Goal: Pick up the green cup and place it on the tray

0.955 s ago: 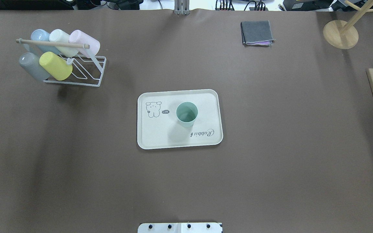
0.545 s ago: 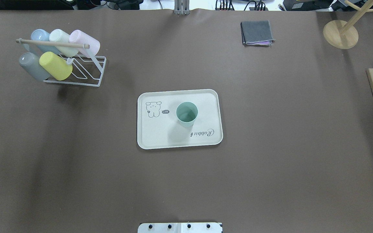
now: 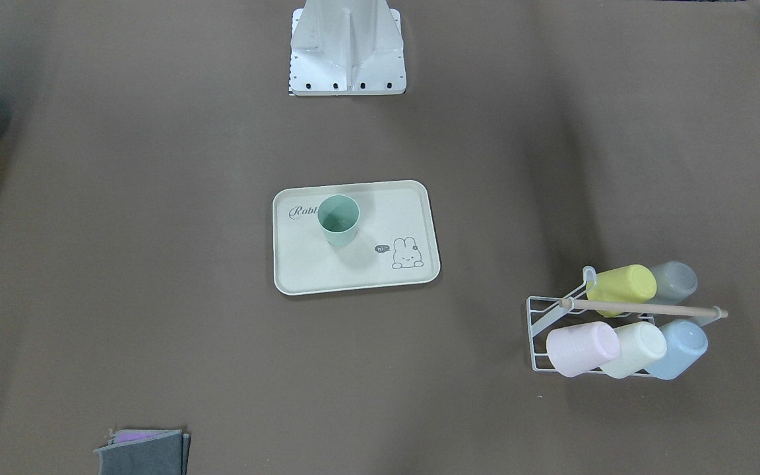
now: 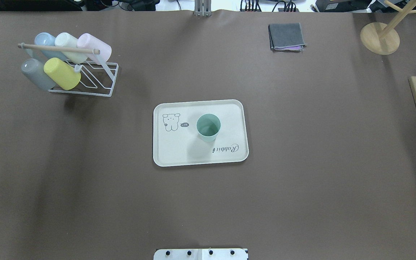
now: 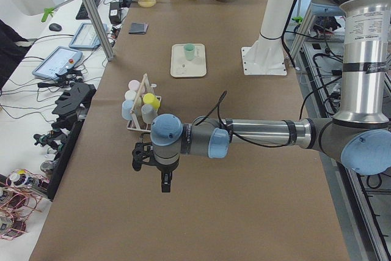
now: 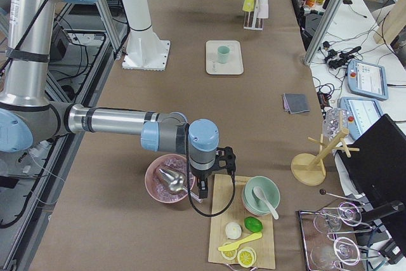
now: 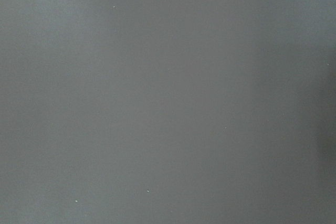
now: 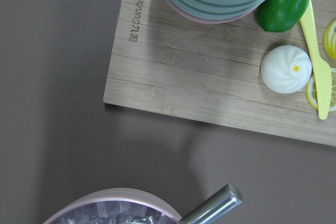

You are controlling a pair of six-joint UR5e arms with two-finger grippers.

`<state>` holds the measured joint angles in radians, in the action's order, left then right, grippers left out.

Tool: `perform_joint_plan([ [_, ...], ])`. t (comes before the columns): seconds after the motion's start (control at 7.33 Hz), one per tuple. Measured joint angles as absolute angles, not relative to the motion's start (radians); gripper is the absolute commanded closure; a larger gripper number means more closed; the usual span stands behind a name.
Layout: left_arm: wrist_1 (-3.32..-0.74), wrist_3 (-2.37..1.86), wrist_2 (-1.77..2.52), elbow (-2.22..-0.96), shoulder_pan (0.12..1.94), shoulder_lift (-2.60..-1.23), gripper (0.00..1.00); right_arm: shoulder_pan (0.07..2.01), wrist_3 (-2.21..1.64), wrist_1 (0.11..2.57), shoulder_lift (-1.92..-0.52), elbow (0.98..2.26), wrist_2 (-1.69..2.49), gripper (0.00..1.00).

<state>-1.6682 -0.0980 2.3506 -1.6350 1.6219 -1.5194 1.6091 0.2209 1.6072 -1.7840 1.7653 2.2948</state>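
Note:
The green cup stands upright and alone on the cream tray at the table's middle. It also shows in the front-facing view on the tray, over part of the "Rabbit" script. My left gripper shows only in the exterior left view, far from the tray near the table's left end, above bare table. My right gripper shows only in the exterior right view, over the edge of a wooden board. I cannot tell whether either is open or shut.
A white wire rack at the back left holds several cups, among them a yellow-green cup. A grey cloth and a wooden stand are at the back right. A wooden board with bowls and food, and a pink bowl, are at the right end.

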Motion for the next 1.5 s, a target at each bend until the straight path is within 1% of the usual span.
perform_joint_plan([
  [1.5, -1.663, -0.106, 2.378, -1.621, 1.621, -1.52, 0.02, 1.609, 0.221, 1.606, -1.784, 1.764, 2.293, 0.0],
])
